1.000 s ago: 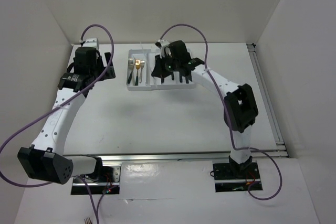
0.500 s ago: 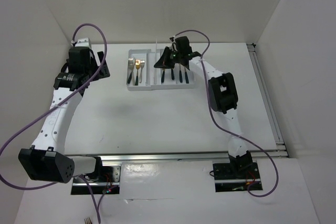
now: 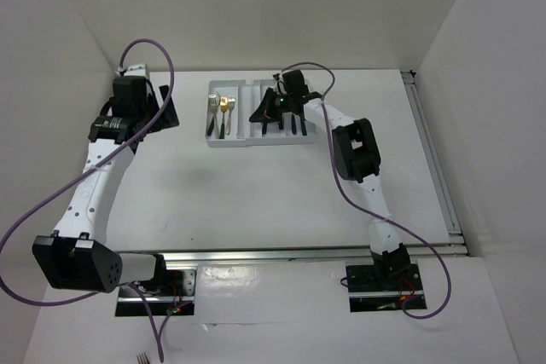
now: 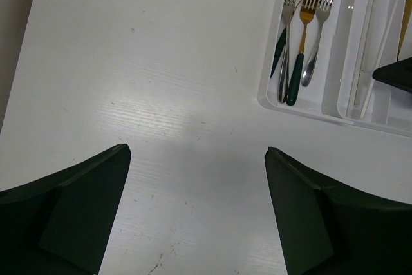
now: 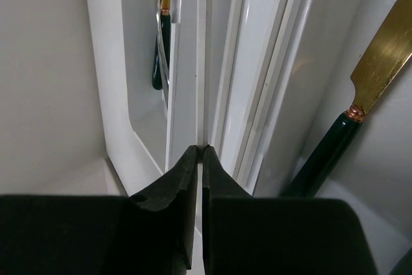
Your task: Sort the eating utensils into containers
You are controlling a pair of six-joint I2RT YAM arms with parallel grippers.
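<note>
The white organiser tray [image 3: 226,142] lies at the back of the table. Its left slot holds four forks [image 4: 300,30], gold and silver with dark green handles. My right gripper [image 3: 264,109] hangs low over the second slot. It is shut on a thin pale chopstick [image 5: 201,62] that runs along the slot. More chopsticks [image 5: 270,62] lie beside it. A gold knife with a green handle [image 5: 380,62] lies in the slot to the right. My left gripper [image 4: 196,152] is open and empty above bare table, left of the tray [image 4: 302,106].
Dark-handled knives [image 3: 290,124] lie in the tray's right slots. White walls close in the table at the back and on both sides. A metal rail [image 3: 431,159] runs along the right edge. The right gripper's dark finger [image 4: 396,72] shows over the tray.
My right gripper has tilted over the tray and lowered the chopstick from upright down into the second slot. My left gripper moved a little to the left and stopped.
</note>
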